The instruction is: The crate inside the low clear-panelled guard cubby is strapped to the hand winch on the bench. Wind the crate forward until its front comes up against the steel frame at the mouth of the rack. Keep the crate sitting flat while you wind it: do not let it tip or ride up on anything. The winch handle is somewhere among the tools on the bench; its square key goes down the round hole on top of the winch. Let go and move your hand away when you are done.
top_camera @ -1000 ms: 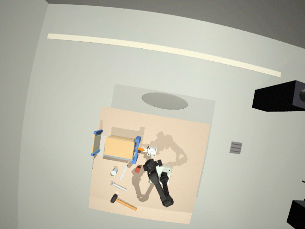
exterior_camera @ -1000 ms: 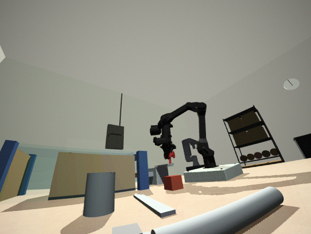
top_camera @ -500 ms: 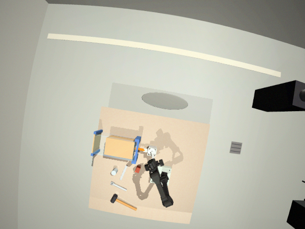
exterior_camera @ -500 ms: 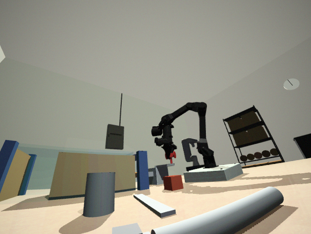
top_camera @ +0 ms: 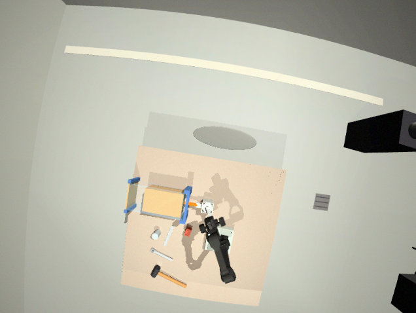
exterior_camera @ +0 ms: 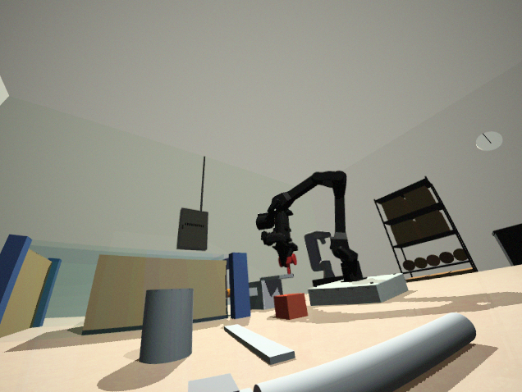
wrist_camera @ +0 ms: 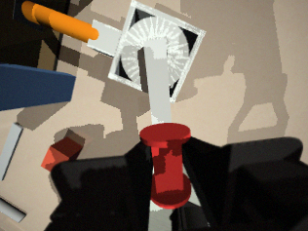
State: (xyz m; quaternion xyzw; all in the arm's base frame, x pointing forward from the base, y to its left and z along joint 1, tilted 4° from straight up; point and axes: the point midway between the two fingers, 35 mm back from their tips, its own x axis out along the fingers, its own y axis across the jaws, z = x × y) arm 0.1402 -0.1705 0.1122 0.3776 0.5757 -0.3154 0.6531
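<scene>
The tan crate [top_camera: 163, 202] [exterior_camera: 156, 290] sits flat inside the clear-panelled cubby, its front close behind the blue steel frame [top_camera: 186, 205] [exterior_camera: 240, 286]. Whether they touch cannot be told. An orange rod [top_camera: 192, 203] [wrist_camera: 63, 23] runs from the crate side to the winch [top_camera: 203, 211] [exterior_camera: 256, 294] [wrist_camera: 129, 57]. The handle's grey arm [wrist_camera: 158, 92] lies level across the winch top, its end over the centre; the key is hidden. My gripper [top_camera: 209, 218] [exterior_camera: 288, 257] [wrist_camera: 163, 136] is shut on the handle's red knob, out to the side of the winch nearer my base.
A red block [top_camera: 188, 230] [exterior_camera: 290, 305] [wrist_camera: 60, 151] lies between frame and arm base. A grey cylinder [top_camera: 155, 234] [exterior_camera: 167, 324], a flat bar [top_camera: 169, 235] [exterior_camera: 259, 343], a wrench-like tool [top_camera: 161, 255] and a mallet [top_camera: 172, 279] lie beside the cubby.
</scene>
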